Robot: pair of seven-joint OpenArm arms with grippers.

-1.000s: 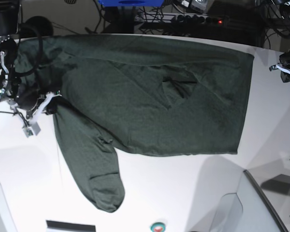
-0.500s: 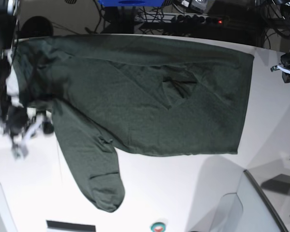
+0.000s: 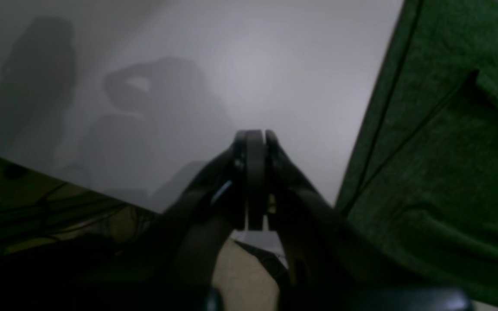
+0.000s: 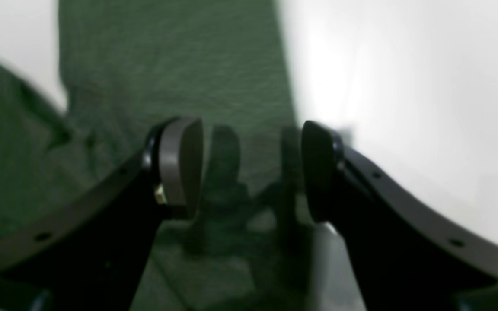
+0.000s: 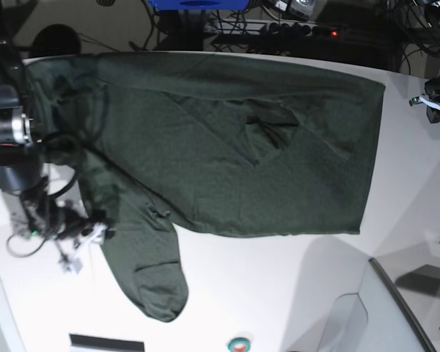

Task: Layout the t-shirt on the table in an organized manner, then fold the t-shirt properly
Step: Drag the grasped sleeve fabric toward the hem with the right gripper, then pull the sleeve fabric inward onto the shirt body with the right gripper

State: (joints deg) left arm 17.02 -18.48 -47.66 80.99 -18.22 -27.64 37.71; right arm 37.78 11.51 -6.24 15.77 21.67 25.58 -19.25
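Behind the curved far edge of the table (image 5: 279,293): a dark floor zone with tangled cables (image 5: 271,29), a power strip with 1 small red light (image 5: 334,32), and a blue object (image 5: 198,4) cut by the top border. At the lower right of the base view, a grey tray-like panel (image 5: 396,308) with a dark rim; near the bottom border, a small round red and green button (image 5: 240,343) and a black strip (image 5: 106,342). No readable writing or brand anywhere.

Spread across the far half of the table, the dark green t-shirt (image 5: 227,139), body mostly flat, with some creases near the middle and 1 sleeve hanging toward the near side, ending rounded. Upper left corner of the cloth partly hidden behind the right arm.

On the base view's left, the right gripper (image 4: 249,172), jaws standing clearly apart with nothing between them, down at table level at the edge of the sleeve, where green cloth meets white table. On the base view's right, the left gripper (image 3: 251,181), jaws pressed together on nothing, over bare table just beside the straight hem of the t-shirt.

Compared with 1 second ago: right gripper lower in the base view, now beside the middle of the sleeve instead of the armpit, and opened from a closed state. Sleeve shape almost unchanged. Left gripper in nearly the same place, closed as before.
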